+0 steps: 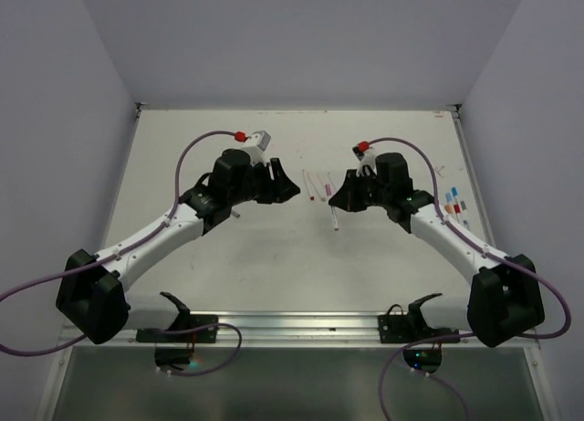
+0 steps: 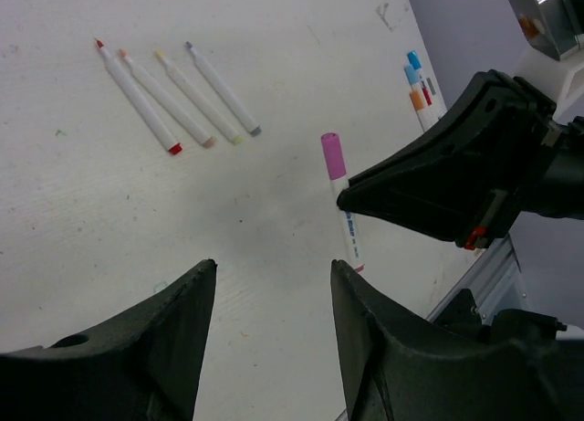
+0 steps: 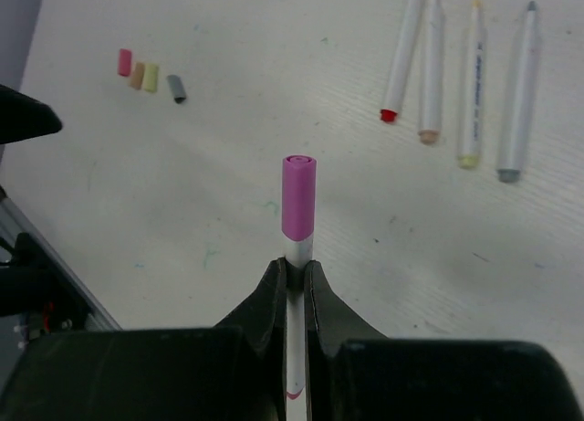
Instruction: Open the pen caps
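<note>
Grip firm: right gripper (image 3: 292,270) pinched shut on white pen (image 3: 294,366), magenta cap (image 3: 298,197) jutting just ahead of the fingertips. Facing it, left gripper (image 2: 273,268) half spread, empty, not yet on the cap. Farther ahead, four uncapped pens (image 3: 432,65); ahead-left, four loose caps (image 3: 146,76). Mid-task by the look of it, fifth pen in hand. Next: bring left jaws around the cap, close, pull straight off along the barrel.

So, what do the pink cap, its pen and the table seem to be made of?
Pink cap: probably plastic, smooth with a soft sheen; even colour, moulded rim at its end. Pen: likely white plastic too; smooth barrel with printed marks. Table: white and matte, maybe painted or laminated board; fine parallel lines and ink stains show, so this stays open.
</note>
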Controlling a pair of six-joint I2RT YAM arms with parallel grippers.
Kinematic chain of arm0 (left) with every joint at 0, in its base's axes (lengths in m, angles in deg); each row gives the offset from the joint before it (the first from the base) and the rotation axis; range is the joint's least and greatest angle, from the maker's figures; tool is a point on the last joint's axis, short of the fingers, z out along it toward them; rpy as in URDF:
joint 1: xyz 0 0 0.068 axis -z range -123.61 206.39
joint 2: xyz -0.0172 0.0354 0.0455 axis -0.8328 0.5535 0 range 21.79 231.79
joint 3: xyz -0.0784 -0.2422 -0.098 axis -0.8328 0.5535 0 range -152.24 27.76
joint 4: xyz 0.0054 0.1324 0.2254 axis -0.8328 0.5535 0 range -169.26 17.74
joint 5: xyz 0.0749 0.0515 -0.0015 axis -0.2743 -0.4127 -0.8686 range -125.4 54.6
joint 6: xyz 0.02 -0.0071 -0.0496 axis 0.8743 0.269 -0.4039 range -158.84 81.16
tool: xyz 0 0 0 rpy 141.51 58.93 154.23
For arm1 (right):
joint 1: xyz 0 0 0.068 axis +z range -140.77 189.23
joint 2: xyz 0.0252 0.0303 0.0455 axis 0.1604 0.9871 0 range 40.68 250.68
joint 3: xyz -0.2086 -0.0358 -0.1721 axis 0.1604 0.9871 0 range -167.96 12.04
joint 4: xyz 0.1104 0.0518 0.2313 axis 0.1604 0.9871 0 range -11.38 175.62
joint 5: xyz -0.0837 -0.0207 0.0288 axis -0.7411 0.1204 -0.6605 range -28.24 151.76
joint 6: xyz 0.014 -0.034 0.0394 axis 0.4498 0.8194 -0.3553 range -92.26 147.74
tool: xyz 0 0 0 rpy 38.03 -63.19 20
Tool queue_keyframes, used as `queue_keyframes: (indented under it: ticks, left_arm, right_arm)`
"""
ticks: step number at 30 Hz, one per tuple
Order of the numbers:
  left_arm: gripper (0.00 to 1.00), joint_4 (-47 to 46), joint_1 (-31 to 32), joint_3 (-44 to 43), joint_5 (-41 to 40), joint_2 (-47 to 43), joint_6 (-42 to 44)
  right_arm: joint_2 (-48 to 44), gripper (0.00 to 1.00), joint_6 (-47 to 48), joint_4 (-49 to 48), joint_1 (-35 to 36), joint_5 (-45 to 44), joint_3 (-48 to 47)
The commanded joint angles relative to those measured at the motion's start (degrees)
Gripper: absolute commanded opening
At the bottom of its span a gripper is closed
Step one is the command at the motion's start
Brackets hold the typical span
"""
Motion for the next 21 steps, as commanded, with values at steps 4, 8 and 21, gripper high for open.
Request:
queue_keyframes:
  ticks: [4, 8, 21]
  left_arm:
    - [0.53, -5.6, -0.1, -2.2, 8.2, 3.7, -4.6]
    - [0.52, -8.7, -0.1, -1.7, 9.5, 4.9, -5.7]
    - [0.52, -9.1, 0.0, -1.7, 8.6, 5.9, -6.0]
  right_arm:
    - [0.5, 0.0, -5.7, -12.4, 5.7, 8.1, -0.3]
    - [1.4, 0.0, -6.5, -13.3, 8.4, 8.7, -2.1]
    - [1.1, 0.0, -8.4, -16.0, 10.1, 9.0, -2.0]
